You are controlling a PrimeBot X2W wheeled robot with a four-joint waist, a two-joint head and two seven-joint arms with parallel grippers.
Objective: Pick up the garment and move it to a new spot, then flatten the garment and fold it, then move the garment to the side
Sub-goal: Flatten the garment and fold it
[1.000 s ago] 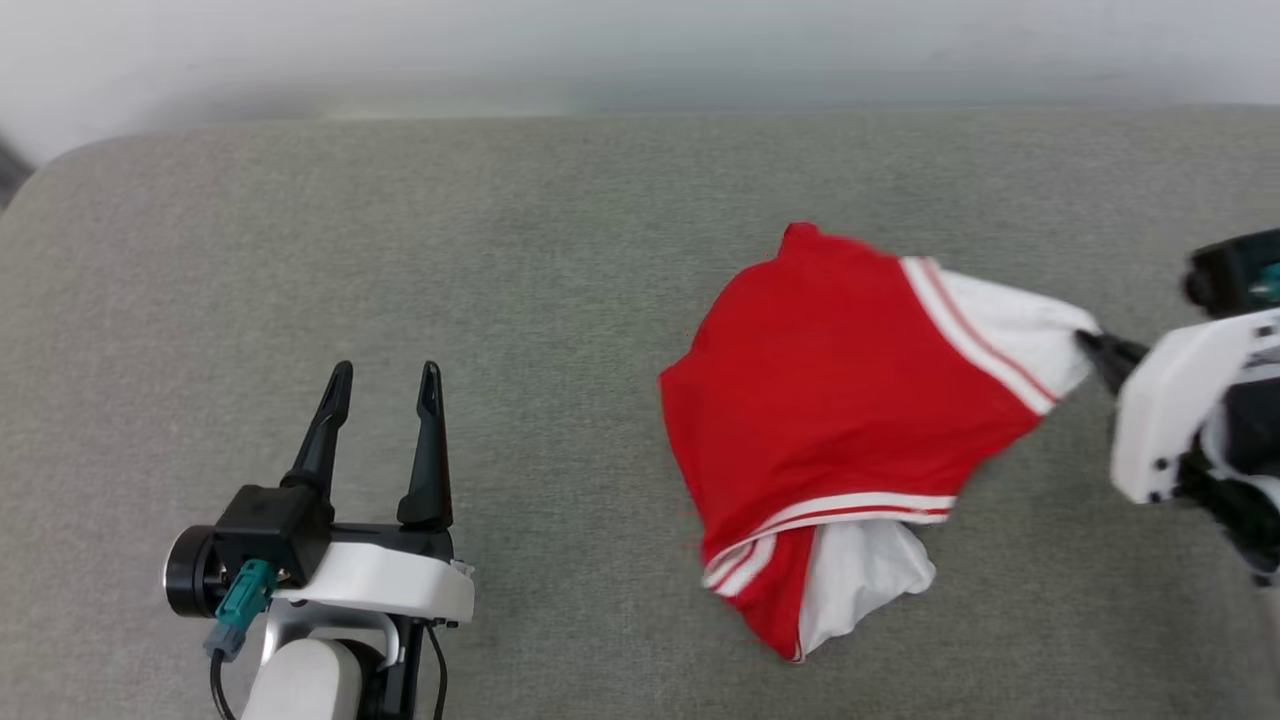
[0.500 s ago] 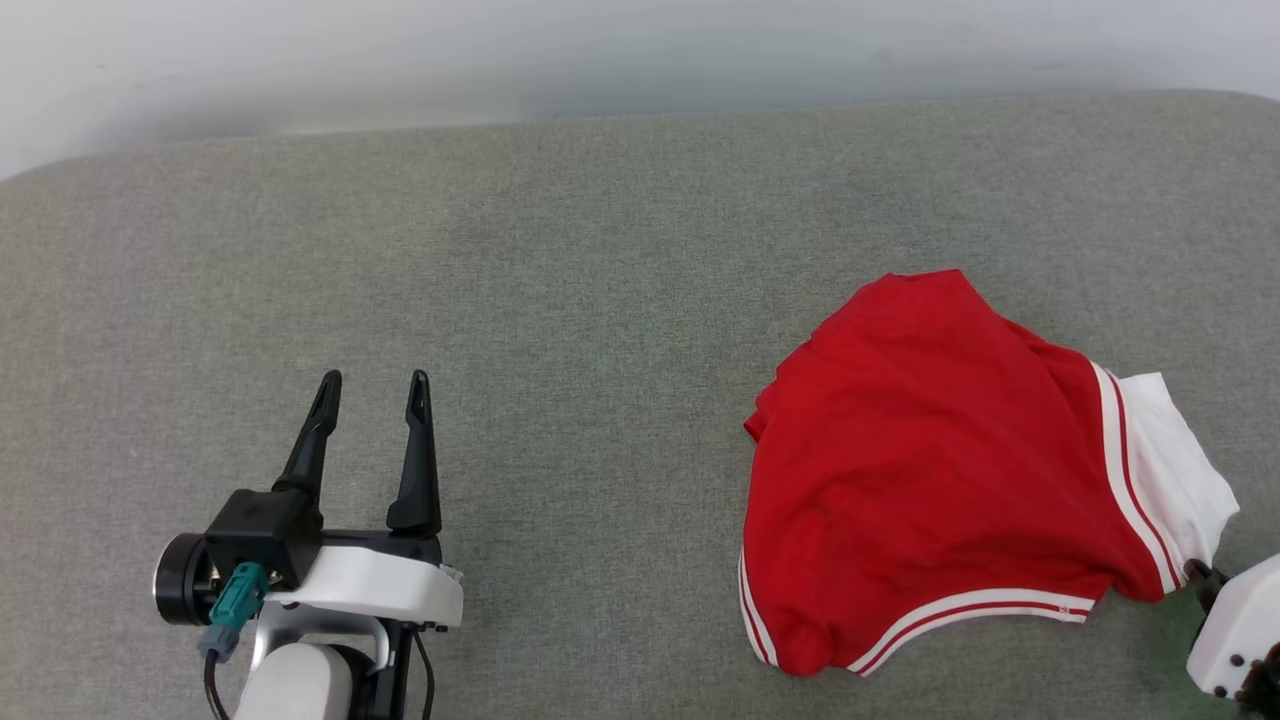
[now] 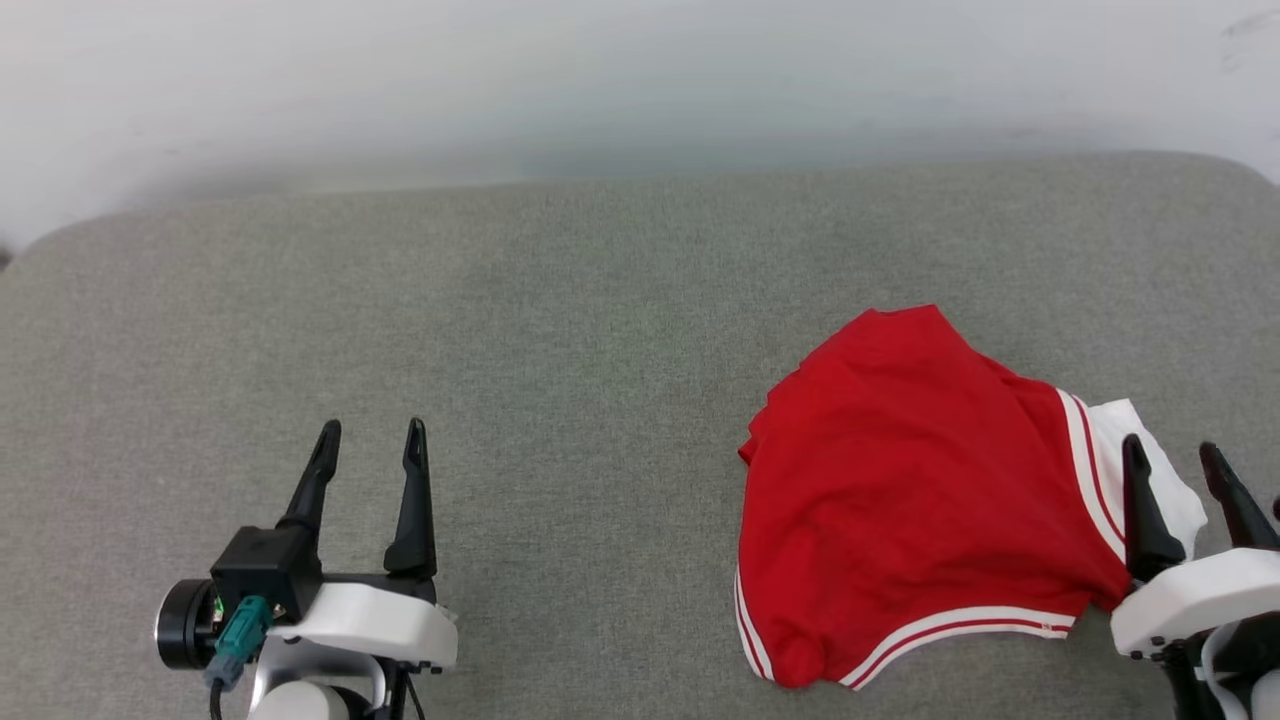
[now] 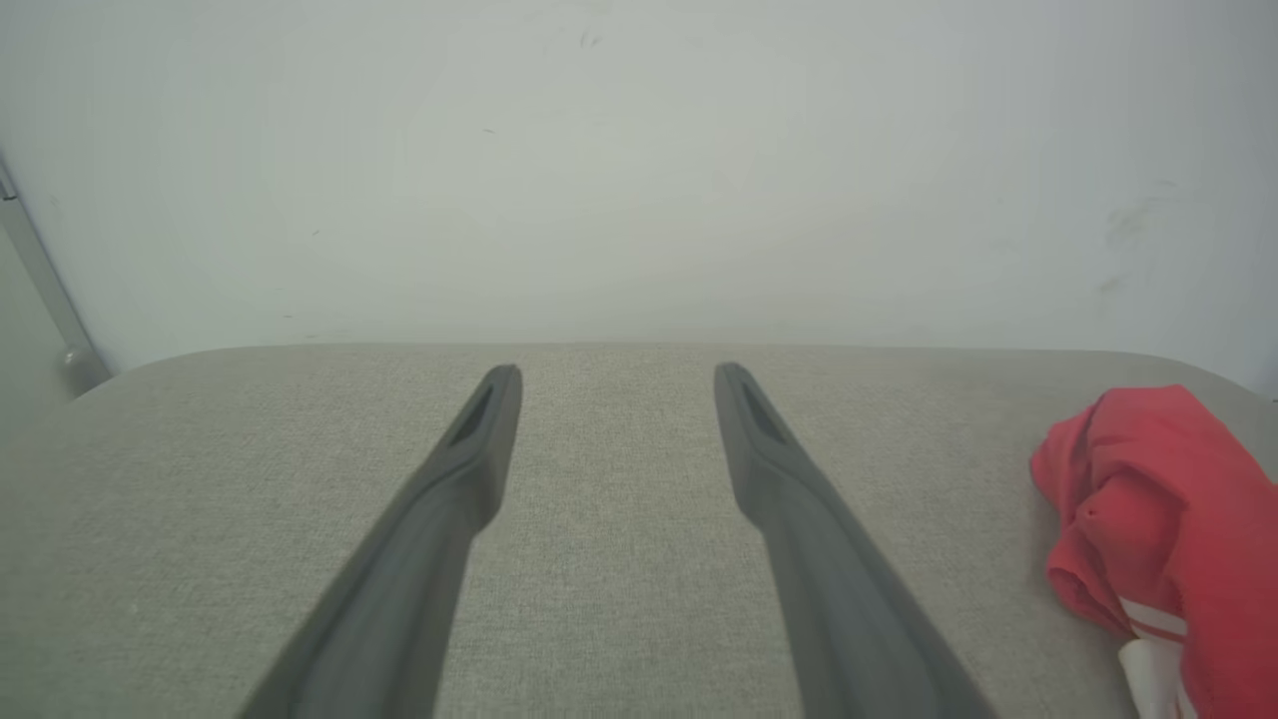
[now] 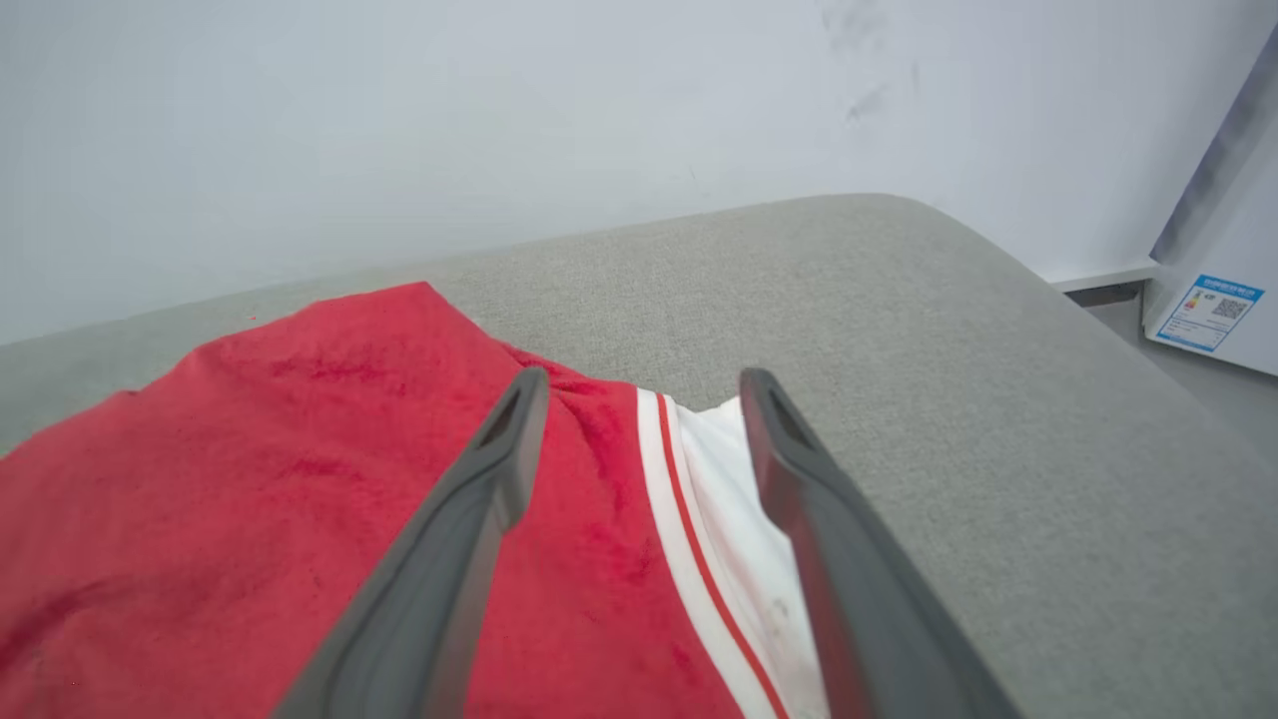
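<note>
Over the grey cushion [image 3: 600, 350] by a white wall [image 3: 600, 80], left gripper [image 3: 372, 430] and right gripper [image 3: 1169, 447] gape.

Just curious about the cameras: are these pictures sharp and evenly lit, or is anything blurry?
Head view: soft, even light, no glare; the shirt is sharp, the wall hazy. Left wrist view: the left gripper's fingers go soft near the lens. Right wrist view: the right gripper's fingers blur likewise.
</note>
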